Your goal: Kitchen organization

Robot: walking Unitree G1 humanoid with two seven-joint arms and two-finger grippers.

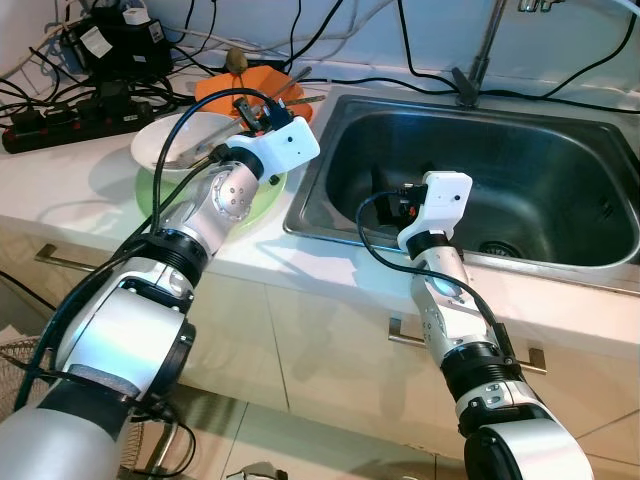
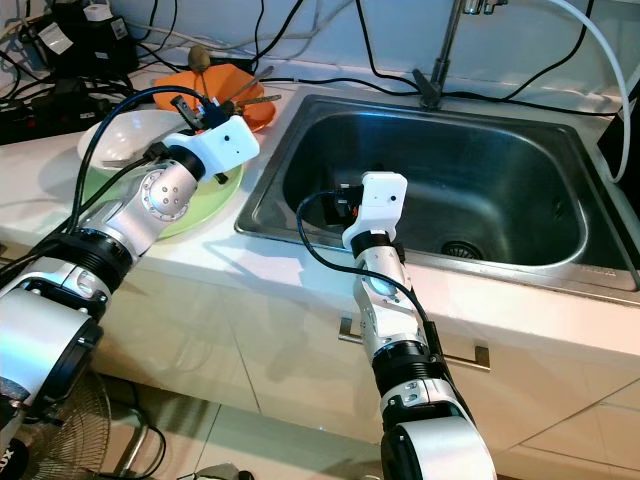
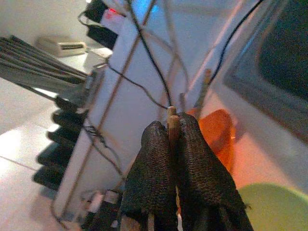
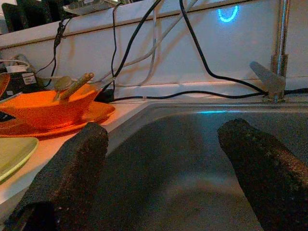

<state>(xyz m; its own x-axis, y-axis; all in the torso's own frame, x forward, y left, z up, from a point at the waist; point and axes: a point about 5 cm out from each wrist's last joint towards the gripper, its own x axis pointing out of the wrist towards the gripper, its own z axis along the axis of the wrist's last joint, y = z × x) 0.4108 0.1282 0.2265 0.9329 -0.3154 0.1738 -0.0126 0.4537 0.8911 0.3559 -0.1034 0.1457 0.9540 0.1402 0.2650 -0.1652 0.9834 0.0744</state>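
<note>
My left gripper (image 1: 256,112) hovers to the right of the white bowl (image 1: 170,135), which sits on a green plate (image 1: 262,200). Its fingers (image 3: 159,163) are shut on a thin wooden chopstick (image 3: 173,126) whose tip pokes out between them. Just beyond stands an orange bowl (image 1: 240,84) on an orange plate, with wooden utensils (image 4: 74,85) leaning in it. My right gripper (image 4: 163,159) is open above the left part of the steel sink (image 1: 540,190), with nothing between its fingers (image 4: 67,168).
A faucet (image 1: 480,55) rises behind the sink. Black power strips (image 1: 70,115) and tangled cables crowd the back left of the white counter. A metal utensil (image 1: 190,155) lies in the white bowl. Cabinet drawers with handles (image 1: 400,335) are below the counter edge.
</note>
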